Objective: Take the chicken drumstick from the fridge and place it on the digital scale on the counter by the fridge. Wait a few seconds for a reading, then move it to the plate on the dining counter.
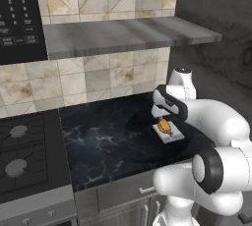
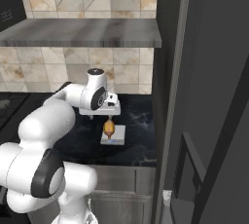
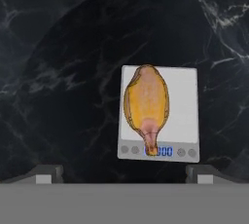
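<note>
The counter (image 1: 113, 146) presents as polished black marble with white veining, smooth and faintly glossy. The digital scale (image 3: 182, 106) has a matt pale grey-white top, plastic in look, with a thin darker edge. The chicken drumstick (image 3: 146, 102) shows a golden-brown, slightly waxy skin (paler and pinkish toward the centre). The backsplash (image 1: 88, 80) is beige stone-look tile. The shelf (image 1: 123, 34) appears grey, streaked, matt wood-grain laminate. The fridge (image 2: 214, 72) is matt dark grey.

The white arm (image 2: 53, 121) reached forward from its base, elbow bent, with the wrist turned so the hand pointed straight down. The gripper (image 3: 124, 172) hung with its jaws spread wide apart, gripping nothing.
</note>
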Robot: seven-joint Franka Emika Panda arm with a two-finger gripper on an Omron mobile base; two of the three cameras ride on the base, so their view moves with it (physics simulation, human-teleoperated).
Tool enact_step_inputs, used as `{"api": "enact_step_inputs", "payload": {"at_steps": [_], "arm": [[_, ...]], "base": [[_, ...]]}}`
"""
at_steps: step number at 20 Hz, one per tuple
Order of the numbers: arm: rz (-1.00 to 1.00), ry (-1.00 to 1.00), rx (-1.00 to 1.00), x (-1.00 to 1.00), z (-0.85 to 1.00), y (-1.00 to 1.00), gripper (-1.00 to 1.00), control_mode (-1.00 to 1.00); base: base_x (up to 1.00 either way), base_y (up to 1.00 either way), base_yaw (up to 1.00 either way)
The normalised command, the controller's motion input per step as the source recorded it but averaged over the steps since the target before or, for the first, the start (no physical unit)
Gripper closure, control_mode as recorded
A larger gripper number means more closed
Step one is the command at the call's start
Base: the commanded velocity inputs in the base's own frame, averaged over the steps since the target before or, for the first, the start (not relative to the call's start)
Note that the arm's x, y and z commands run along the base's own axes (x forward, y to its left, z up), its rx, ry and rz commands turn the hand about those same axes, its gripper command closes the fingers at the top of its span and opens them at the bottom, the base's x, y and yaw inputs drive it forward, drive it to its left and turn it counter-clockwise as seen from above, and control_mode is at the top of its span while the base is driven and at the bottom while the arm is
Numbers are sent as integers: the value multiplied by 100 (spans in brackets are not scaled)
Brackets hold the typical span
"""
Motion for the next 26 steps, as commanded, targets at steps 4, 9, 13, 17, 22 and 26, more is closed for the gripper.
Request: {"api": "enact_step_inputs", "payload": {"at_steps": [4,9,13,17,22,26], "arm": [[0,1,0,0,-43,-16,-100,-100],[0,0,0,3,-18,-9,-100,-100],[0,0,0,28,-14,0,-100,-100],[0,0,0,28,-14,0,-100,-100],[0,0,0,18,-3,0,-100,-100],[0,0,0,11,0,-5,-100,-100]], "base": [[0,0,0],[0,0,0],[0,0,0],[0,0,0],[0,0,0],[0,0,0]]}}
